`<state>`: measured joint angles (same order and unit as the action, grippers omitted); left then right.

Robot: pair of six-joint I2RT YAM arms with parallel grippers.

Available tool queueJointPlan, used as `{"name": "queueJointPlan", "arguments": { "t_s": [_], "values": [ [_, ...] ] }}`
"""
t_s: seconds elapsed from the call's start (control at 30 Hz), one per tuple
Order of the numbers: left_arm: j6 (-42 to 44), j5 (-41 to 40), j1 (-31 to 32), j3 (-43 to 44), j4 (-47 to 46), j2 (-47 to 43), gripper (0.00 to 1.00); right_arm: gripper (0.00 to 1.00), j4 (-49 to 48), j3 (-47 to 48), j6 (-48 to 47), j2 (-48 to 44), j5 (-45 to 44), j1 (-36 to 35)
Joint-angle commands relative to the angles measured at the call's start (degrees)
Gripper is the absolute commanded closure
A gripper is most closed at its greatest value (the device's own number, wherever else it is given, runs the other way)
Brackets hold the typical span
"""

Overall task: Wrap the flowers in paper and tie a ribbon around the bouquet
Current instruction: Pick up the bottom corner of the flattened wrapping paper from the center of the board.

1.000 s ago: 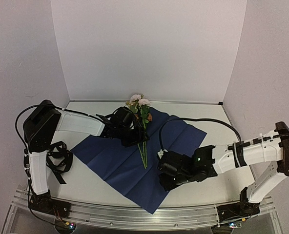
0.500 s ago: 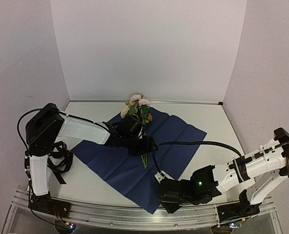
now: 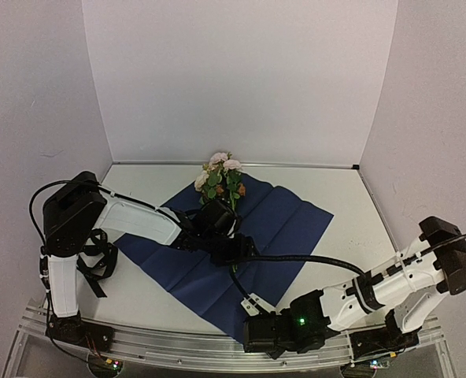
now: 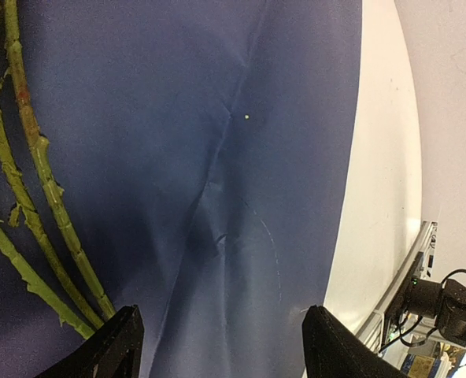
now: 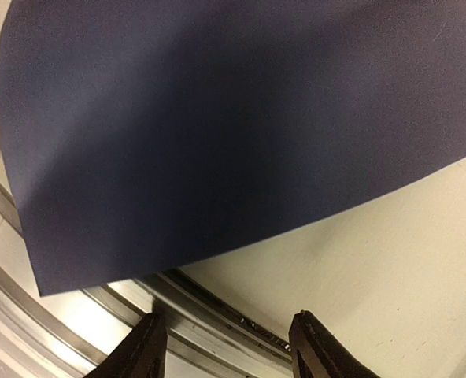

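Observation:
The paper [image 3: 290,220] lies flat on the table, dark navy face up. The flowers [image 3: 221,175] lie on it, pale heads at the far edge, stems [image 4: 28,197] running toward the middle. My left gripper [image 3: 234,250] hovers open over the stem ends; in the left wrist view [image 4: 225,350] only bare paper [image 4: 217,142] shows between its fingers. My right gripper [image 3: 253,337] is low at the table's near edge, open, beside the paper's near corner [image 5: 217,118]; in the right wrist view [image 5: 229,350] it holds nothing. The black ribbon [image 3: 98,260] lies bunched at the left.
A metal rail [image 5: 83,315] runs along the table's near edge, right under the right gripper. White walls close in the back and both sides. Bare table [image 3: 351,213] shows to the right of the paper. A black cable [image 3: 312,260] from the right arm arcs over the paper.
The right arm has swung back and down to the paper's near corner, its jaws opening wider. The left gripper has slid nearer along the stems toward the paper's middle.

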<state>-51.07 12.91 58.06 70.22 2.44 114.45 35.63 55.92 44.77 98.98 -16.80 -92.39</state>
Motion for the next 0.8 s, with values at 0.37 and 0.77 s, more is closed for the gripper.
{"name": "queueJointPlan", "arguments": {
  "t_s": [0.37, 0.77],
  "values": [
    [-1.4, -0.6, -0.2, -5.1, -1.1, -4.4, 0.28, 0.38, 2.9, 10.2, -3.4, 4.3, -14.2, 0.3],
    [-3.7, -0.1, -0.1, -14.8, -6.9, -12.2, 0.28, 0.28, -5.9, -2.3, 7.7, -13.7, 7.7, 5.3]
  ]
}}
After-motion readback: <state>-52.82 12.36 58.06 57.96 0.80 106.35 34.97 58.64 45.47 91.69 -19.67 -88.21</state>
